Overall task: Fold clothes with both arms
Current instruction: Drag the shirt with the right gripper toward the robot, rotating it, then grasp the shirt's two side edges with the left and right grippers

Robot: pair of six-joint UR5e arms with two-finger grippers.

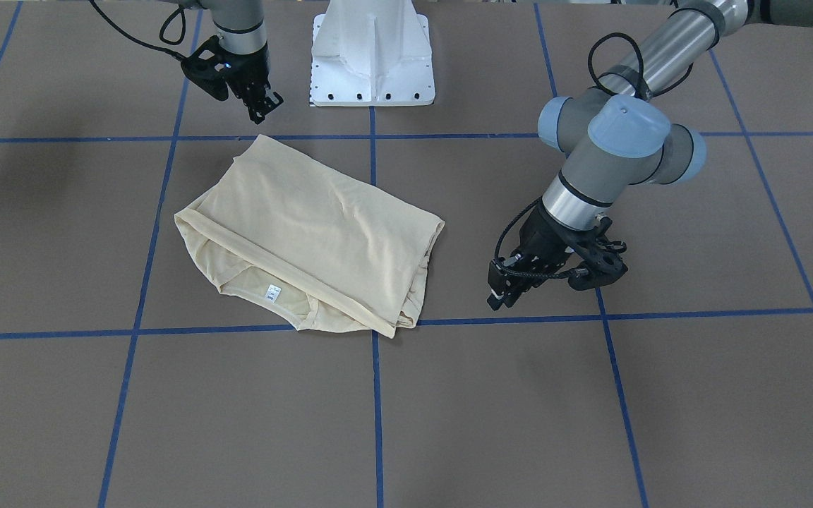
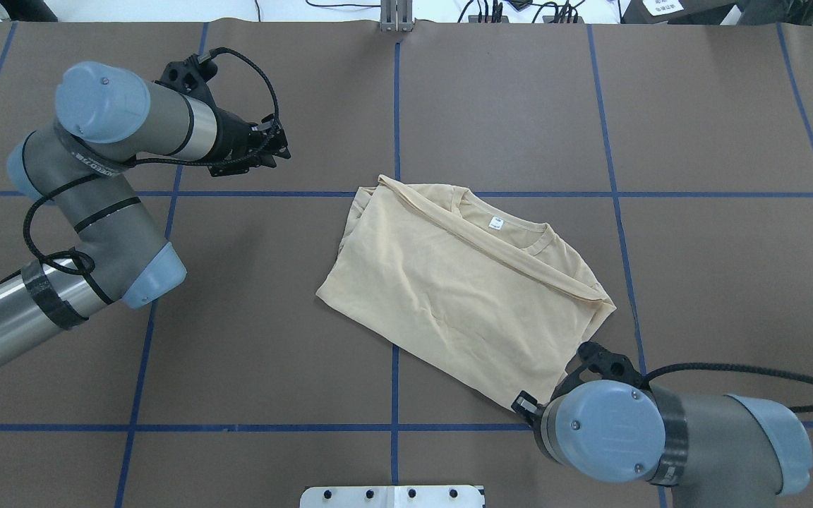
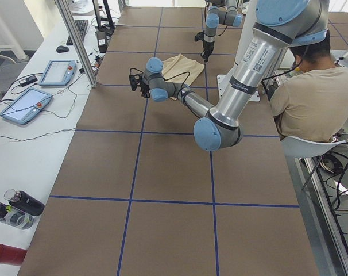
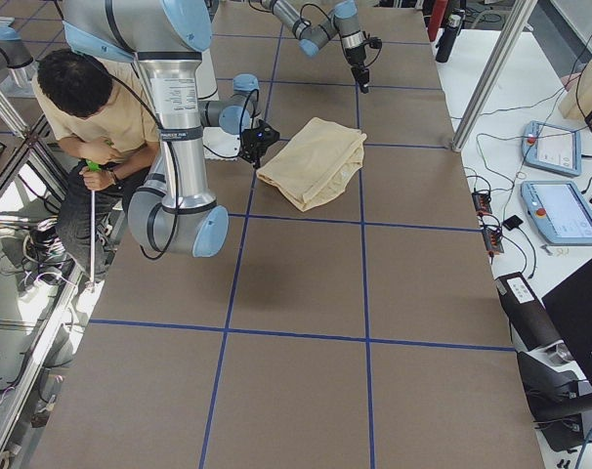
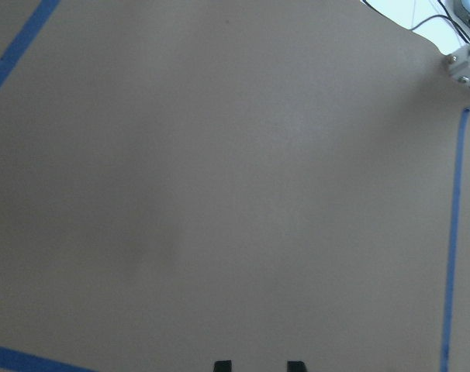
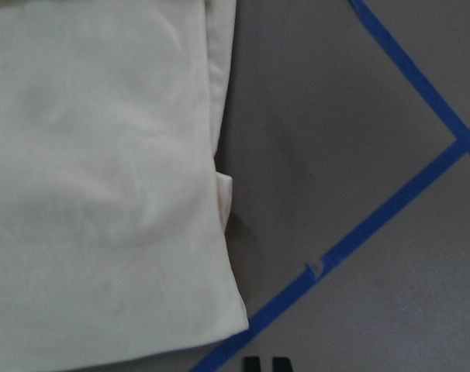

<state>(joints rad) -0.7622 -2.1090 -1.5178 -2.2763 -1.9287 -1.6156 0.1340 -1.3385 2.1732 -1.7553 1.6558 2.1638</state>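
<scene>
T-shirt [image 1: 315, 226] lies folded into a skewed slab on the table [image 1: 660, 395], straight out from the white pedestal base [image 1: 372, 53]; I judge it ready for a further fold. Left arm [image 1: 618, 141] reaches well out from the base, and the left gripper [image 1: 502, 299] is empty with its fingers parted over bare table. Right arm [image 1: 237, 25] hangs close beside the base, the right gripper [image 1: 267, 107] closed on nothing by the shirt corner nearest the base, presumably staged for a grasp, while the neck label [image 1: 274, 291] shows at the edge farthest from the base.
</scene>
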